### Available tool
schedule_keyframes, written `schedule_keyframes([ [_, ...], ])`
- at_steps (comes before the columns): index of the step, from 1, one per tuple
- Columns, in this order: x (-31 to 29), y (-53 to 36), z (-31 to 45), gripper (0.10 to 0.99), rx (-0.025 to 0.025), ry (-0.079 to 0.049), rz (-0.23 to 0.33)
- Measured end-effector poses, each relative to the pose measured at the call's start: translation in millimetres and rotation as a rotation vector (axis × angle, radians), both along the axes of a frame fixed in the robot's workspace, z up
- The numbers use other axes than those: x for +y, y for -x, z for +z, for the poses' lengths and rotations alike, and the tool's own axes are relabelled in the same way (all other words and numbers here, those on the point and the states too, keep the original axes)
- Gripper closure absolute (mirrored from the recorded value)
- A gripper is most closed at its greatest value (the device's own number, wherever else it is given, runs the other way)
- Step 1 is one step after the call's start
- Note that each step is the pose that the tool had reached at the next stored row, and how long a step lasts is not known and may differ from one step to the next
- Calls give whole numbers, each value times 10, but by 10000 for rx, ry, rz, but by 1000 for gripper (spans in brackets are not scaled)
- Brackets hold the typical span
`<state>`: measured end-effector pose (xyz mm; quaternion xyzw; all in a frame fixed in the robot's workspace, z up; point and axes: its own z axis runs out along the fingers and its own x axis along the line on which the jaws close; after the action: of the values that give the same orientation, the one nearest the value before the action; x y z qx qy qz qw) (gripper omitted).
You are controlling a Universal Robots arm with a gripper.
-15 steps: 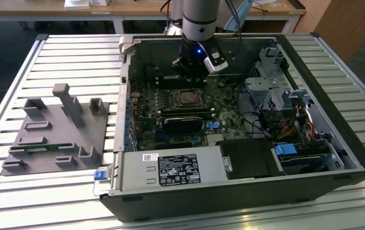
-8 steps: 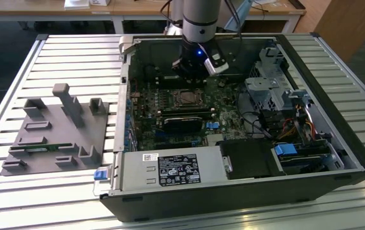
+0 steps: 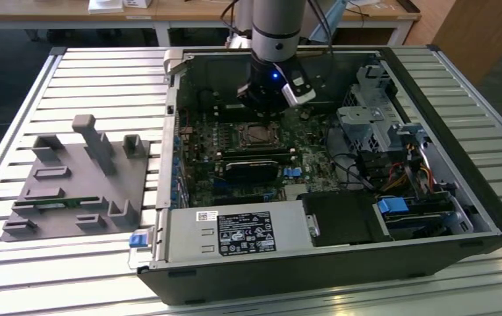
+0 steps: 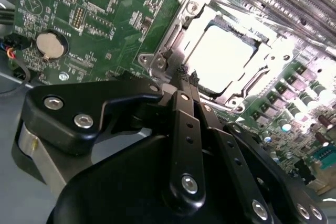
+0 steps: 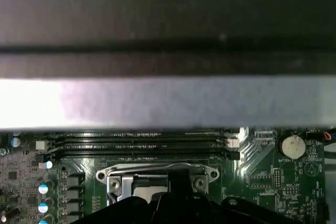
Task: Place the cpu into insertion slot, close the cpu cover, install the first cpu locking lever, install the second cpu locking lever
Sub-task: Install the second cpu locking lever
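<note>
Fingers [image 4: 185, 77] pressed together, gripper [image 4: 188, 75] empty; we hold the tips at the cover [image 4: 178, 40] edge, seven o'clock of the seated cpu [image 4: 223, 56], for levering.

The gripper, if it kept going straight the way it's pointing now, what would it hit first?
Most likely the cpu cover. In the second wrist view the gripper, fingers together, points at the frame's near edge, with the cpu seated just beyond. Depth is unclear, so it may already be touching.

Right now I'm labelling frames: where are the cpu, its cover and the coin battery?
cpu [image 4: 223, 59], second wrist view, bright metal top.
cpu cover [image 4: 176, 35], second wrist view, frame's side bar.
coin battery [image 4: 51, 44], second wrist view, its round face.
</note>
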<state>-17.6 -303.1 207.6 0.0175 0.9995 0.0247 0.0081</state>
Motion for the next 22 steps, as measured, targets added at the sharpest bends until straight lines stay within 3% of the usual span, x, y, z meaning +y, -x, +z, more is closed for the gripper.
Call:
schedule_keyframes([
  [6,-40,0,29,980,0,1,-2],
  [11,-40,0,216,980,0,-1,-1],
  [13,-45,0,233,980,0,-1,1],
  [21,-207,3,233,980,1,-4,-2],
  [22,-218,3,233,980,36,-6,-1],
])
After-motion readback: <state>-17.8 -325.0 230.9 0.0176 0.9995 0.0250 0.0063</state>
